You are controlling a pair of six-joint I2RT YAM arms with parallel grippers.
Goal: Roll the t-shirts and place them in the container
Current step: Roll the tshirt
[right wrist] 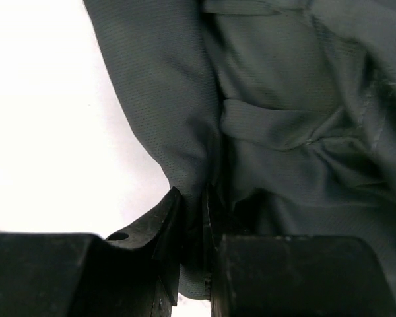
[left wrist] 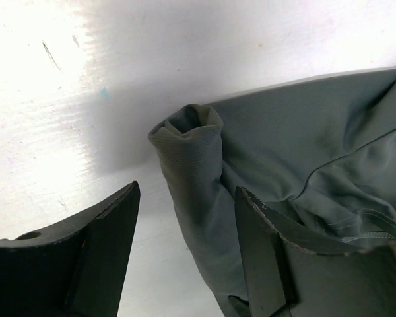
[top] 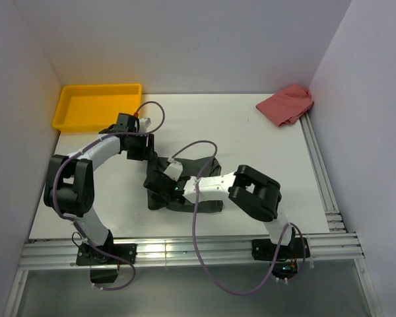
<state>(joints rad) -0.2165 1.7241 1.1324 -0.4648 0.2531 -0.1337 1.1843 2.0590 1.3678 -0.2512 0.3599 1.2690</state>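
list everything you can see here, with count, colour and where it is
t-shirt: 1, dark grey, crumpled mid-table beneath both grippers
tray: 1, yellow, far left corner of the table
cloth: 1, pink-red, bunched at the far right corner
table: 1, white, under everything
left gripper: 1, black, open, fingers either side of a rolled t-shirt edge
right gripper: 1, black, shut on a t-shirt fold

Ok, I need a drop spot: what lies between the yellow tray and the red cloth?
Bare table, plus a purple cable loop beside the yellow tray; top view.
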